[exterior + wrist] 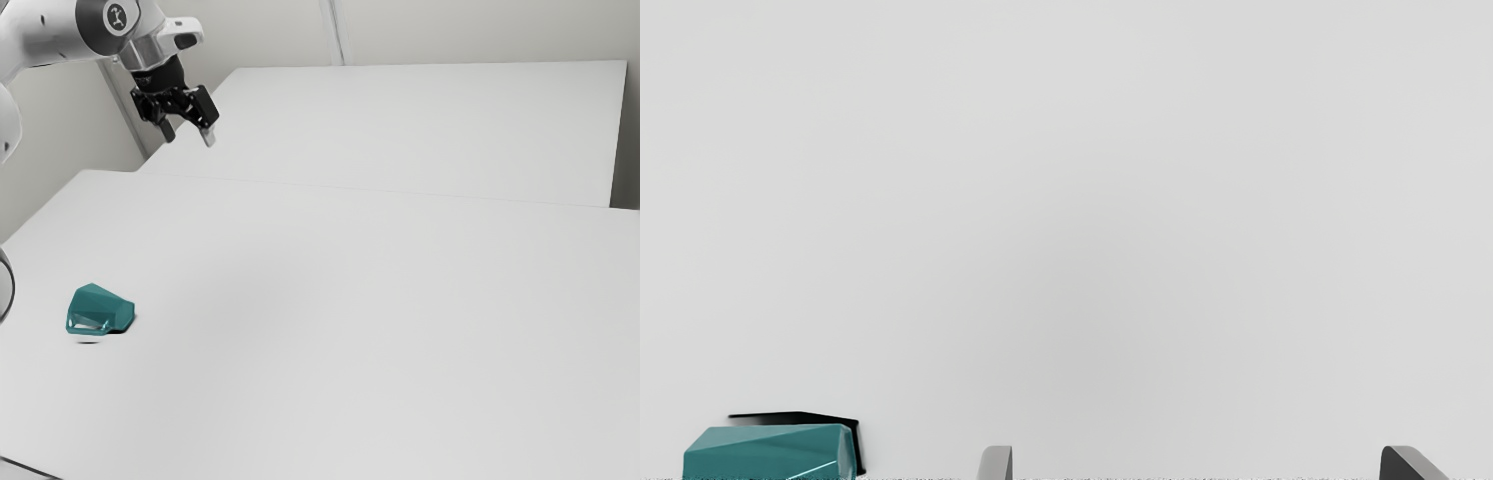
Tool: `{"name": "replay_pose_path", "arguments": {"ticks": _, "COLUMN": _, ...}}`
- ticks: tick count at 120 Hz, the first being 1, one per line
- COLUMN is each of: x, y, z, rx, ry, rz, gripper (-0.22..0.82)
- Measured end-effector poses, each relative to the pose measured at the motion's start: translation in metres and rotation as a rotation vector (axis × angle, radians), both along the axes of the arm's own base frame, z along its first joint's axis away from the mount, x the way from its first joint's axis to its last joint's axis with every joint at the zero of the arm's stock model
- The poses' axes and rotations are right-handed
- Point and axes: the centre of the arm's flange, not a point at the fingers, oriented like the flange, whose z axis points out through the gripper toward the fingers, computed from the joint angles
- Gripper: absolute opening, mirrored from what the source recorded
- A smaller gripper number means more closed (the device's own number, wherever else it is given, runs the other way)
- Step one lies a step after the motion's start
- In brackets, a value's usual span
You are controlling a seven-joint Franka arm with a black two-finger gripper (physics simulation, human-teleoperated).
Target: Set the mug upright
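My tool point(188, 135) hangs spread apart above the desk point(350, 320). I should centre over the toppled teal mug point(98, 303), toward the exterior view's seven o'clock, before descending.

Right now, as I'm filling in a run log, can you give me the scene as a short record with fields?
mug: teal, faceted, lying on its side
support: white table
mug's place: toward the exterior view's left
gripper: open, nothing between its fingers
gripper's place: raised, at the exterior view's upper left
gripper to mug: apart; mug lies outside the gap between the fingers
task state: mug not yet upright
likely next move: shift over the mug, then lower to grasp it
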Motion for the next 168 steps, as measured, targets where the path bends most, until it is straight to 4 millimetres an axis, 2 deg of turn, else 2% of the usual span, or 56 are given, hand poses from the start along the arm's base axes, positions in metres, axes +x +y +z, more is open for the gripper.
{"name": "replay_pose_path", "arguments": {"ticks": 44, "x": -0.002, "y": 0.001, "z": -0.008, "rx": -0.003, "ry": 0.031, "rz": 0.004, "gripper": 0.60}}
{"name": "replay_pose_path", "arguments": {"ticks": 58, "x": -0.004, "y": 0.012, "z": -0.013, "rx": -0.005, "ry": 0.045, "rz": 0.023, "gripper": 0.60}}
{"name": "replay_pose_path", "arguments": {"ticks": 73, "x": -0.015, "y": 0.062, "z": -0.011, "rx": -0.073, "ry": 0.059, "rz": 0.106, "gripper": 0.60}}
{"name": "replay_pose_path", "arguments": {"ticks": 88, "x": -0.038, "y": 0.124, "z": -0.005, "rx": -0.174, "ry": 0.053, "rz": 0.192, "gripper": 0.60}}
{"name": "replay_pose_path", "arguments": {"ticks": 101, "x": -0.057, "y": 0.174, "z": -0.009, "rx": -0.259, "ry": 0.057, "rz": 0.247, "gripper": 0.60}}
{"name": "replay_pose_path", "arguments": {"ticks": 109, "x": -0.069, "y": 0.195, "z": -0.014, "rx": -0.299, "ry": 0.064, "rz": 0.259, "gripper": 0.60}}
{"name": "replay_pose_path", "arguments": {"ticks": 120, "x": -0.090, "y": 0.225, "z": -0.032, "rx": -0.362, "ry": 0.086, "rz": 0.277, "gripper": 0.60}}
{"name": "replay_pose_path", "arguments": {"ticks": 142, "x": -0.139, "y": 0.310, "z": -0.067, "rx": -0.476, "ry": 0.081, "rz": 0.353, "gripper": 0.60}}
{"name": "replay_pose_path", "arguments": {"ticks": 156, "x": -0.154, "y": 0.343, "z": -0.095, "rx": -0.529, "ry": 0.087, "rz": 0.354, "gripper": 0.60}}
{"name": "replay_pose_path", "arguments": {"ticks": 168, "x": -0.159, "y": 0.365, "z": -0.126, "rx": -0.574, "ry": 0.098, "rz": 0.343, "gripper": 0.60}}
